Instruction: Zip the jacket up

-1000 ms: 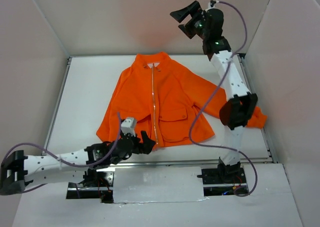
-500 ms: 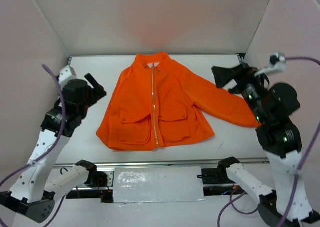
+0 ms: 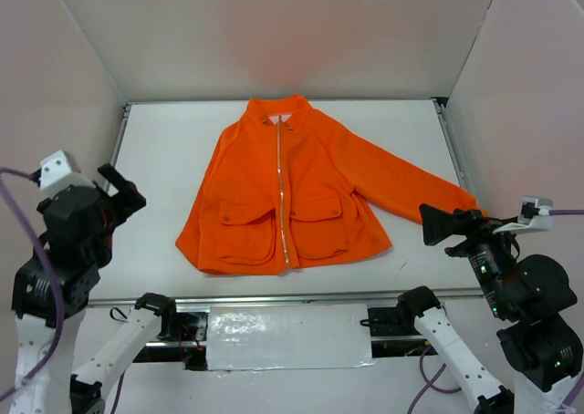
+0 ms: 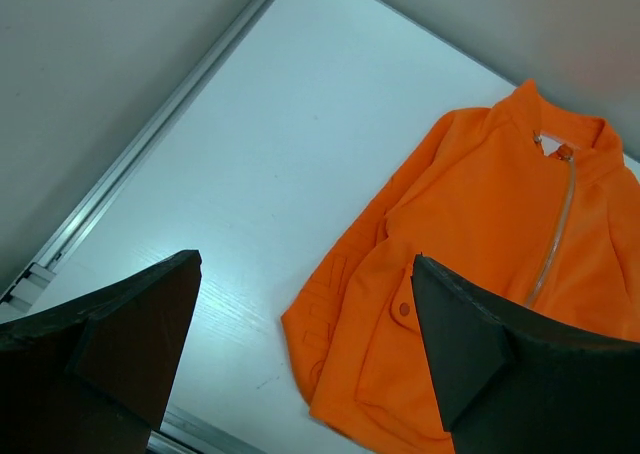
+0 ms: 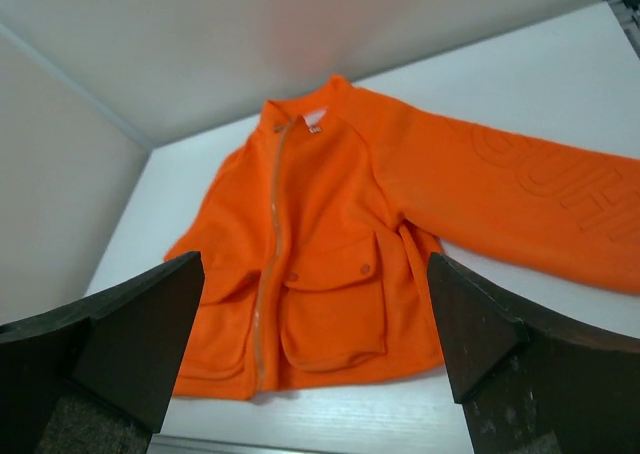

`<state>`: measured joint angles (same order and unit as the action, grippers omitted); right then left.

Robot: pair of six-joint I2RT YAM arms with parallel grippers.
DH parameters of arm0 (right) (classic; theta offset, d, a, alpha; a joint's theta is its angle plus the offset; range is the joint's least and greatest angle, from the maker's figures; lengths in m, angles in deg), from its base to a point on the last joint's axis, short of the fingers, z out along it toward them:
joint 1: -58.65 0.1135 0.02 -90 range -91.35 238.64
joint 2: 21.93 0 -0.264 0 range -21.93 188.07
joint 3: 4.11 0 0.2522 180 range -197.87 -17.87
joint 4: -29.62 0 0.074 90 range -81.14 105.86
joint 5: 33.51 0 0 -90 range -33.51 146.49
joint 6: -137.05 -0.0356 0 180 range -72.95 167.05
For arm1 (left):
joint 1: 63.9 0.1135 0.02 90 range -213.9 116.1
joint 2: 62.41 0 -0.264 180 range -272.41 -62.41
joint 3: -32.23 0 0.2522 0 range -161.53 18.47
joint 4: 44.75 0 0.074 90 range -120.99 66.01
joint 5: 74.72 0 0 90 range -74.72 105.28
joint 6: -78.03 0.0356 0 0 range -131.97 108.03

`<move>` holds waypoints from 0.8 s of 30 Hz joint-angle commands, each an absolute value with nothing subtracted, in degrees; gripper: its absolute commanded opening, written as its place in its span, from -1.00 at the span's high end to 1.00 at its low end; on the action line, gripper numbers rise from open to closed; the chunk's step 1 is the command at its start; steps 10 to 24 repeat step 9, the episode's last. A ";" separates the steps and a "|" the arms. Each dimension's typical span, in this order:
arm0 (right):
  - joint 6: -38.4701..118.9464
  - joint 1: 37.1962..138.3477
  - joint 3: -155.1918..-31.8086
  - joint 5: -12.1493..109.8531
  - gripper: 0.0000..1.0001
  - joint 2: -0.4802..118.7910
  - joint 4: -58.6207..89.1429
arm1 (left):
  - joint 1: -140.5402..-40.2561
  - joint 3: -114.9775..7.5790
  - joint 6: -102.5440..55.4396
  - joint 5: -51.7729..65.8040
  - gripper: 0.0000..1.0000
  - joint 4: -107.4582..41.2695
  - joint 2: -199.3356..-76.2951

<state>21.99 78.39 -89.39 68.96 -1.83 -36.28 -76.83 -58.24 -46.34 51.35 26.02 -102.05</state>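
Orange jacket is left flat on the table, zipper apparently closed. Left hand and right hand have been retracted, spread wide and empty. Task is judged complete.

Matt orange cloth jacket, silvery zipper, smooth white table

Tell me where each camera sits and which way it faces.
Top external: above, behind the bases, looking down at the bright orange fabric jacket on the white table; left gripper and right gripper show.
Left wrist: off the table's left, facing the jacket; own black fingers.
Right wrist: near right, facing the jacket; own fingers.
Both wrist views share the silver zipper.
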 commanded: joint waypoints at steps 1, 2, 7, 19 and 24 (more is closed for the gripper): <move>24.46 78.77 -88.18 69.85 -1.00 -1.62 -41.35 | -76.55 -57.21 -43.44 51.93 -0.99 29.39 -98.89; 24.55 78.77 -88.09 70.11 -1.00 -1.71 -41.53 | -76.55 -56.86 -43.26 51.84 -0.99 30.09 -98.10; 25.08 78.69 -87.65 71.70 -1.00 -1.62 -41.97 | -76.55 -55.80 -43.17 52.11 -0.99 30.62 -96.86; 25.08 78.77 -88.00 71.35 -1.00 -1.36 -42.06 | -76.55 -55.18 -42.82 51.23 -0.99 30.01 -96.77; 25.08 78.77 -88.00 71.35 -1.00 -1.36 -42.06 | -76.55 -55.18 -42.82 51.23 -0.99 30.01 -96.77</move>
